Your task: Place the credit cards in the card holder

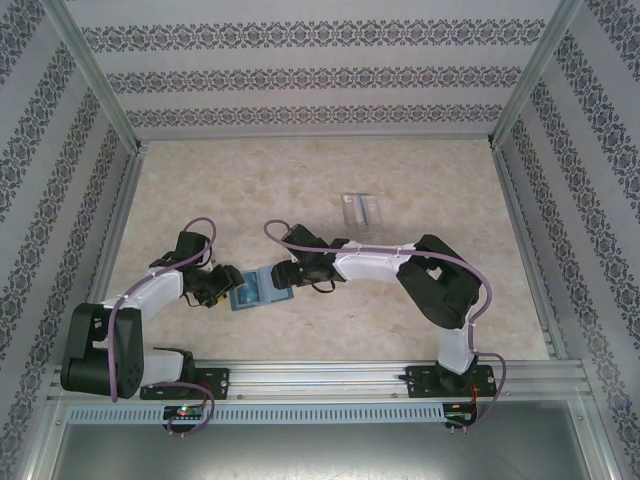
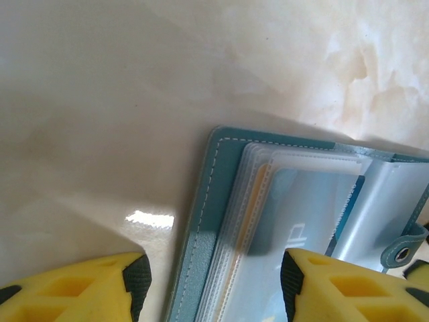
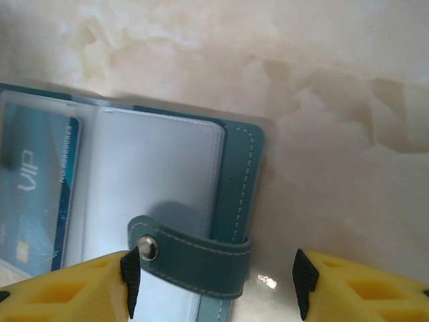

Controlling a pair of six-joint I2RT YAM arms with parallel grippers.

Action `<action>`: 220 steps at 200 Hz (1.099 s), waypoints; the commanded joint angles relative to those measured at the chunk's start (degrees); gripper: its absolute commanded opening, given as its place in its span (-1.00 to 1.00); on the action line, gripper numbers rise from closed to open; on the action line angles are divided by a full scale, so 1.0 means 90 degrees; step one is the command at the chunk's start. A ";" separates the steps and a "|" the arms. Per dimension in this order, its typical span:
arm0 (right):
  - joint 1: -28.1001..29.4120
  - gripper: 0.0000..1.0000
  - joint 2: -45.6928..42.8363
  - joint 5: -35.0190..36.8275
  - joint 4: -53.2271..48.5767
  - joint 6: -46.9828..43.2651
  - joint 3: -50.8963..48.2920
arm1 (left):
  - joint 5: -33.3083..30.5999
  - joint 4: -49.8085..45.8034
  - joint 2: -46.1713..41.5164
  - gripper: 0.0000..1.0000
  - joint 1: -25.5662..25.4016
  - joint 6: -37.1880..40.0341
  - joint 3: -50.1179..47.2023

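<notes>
A: What colour is the wallet [image 3: 238,168]?
B: Teal, with pale stitching, and its strap [image 3: 194,258] matches. The top card [image 3: 37,194] inside is blue with pale lettering.
A: And the table [image 1: 300,170]?
B: Cream, marbled with tan. The walls [image 1: 300,80] are pale with grey floral bands.
A: The fingers [image 2: 348,288]?
B: Yellow, with black pads [image 2: 137,278].

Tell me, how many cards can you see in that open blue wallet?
2: a blue VIP card in a clear sleeve of the open card holder, and the orange edge of another behind it. Others may hide behind the stacked sleeves.

Top view high, looking down, wrist views close above shared card holder [image 2: 201,221]
</notes>
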 commanded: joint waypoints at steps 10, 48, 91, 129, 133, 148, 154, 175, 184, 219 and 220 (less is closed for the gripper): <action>0.0088 0.28 0.0262 -0.0471 0.0237 0.0056 0.0066 | 0.0572 0.0916 0.0412 0.16 -0.0079 0.0061 -0.0122; 0.0106 0.26 0.0487 -0.0470 0.0207 0.0000 0.0199 | 0.0759 0.0961 0.0611 0.13 -0.0074 0.0094 -0.0006; 0.0117 -0.01 0.0537 -0.0631 0.0319 0.0043 0.0240 | 0.0999 0.1064 0.0667 0.08 -0.0074 0.0099 0.0085; 0.0098 -0.33 0.0517 -0.0787 0.0497 0.0165 0.0162 | 0.1033 0.0921 0.0437 0.07 -0.0079 0.0121 0.0173; 0.0096 -0.35 0.0508 -0.0800 0.0516 0.0181 0.0142 | 0.1034 0.0918 0.0403 0.07 -0.0075 0.0108 0.0165; 0.0088 -0.45 0.0479 -0.0876 0.0628 0.0253 0.0095 | 0.1037 0.0891 0.0305 0.06 -0.0076 0.0094 0.0143; 0.0080 -0.47 0.0479 -0.0929 0.0699 0.0290 0.0069 | 0.1047 0.0889 0.0247 0.06 -0.0076 0.0079 0.0138; 0.0049 -0.60 0.0498 -0.1181 0.1015 0.0477 -0.0046 | 0.1078 0.0843 -0.0018 0.05 -0.0078 0.0039 0.0132; 0.0039 -0.63 0.0517 -0.1274 0.1154 0.0575 -0.0090 | 0.1048 0.0802 -0.0155 0.06 -0.0076 0.0034 0.0146; 0.0029 -0.70 0.0601 -0.1435 0.1440 0.0756 -0.0142 | 0.1078 0.0794 -0.0580 0.07 -0.0071 -0.0088 0.0183; 0.0029 -0.70 0.0603 -0.1431 0.1443 0.0762 -0.0142 | 0.1084 0.0792 -0.0583 0.07 -0.0070 -0.0093 0.0193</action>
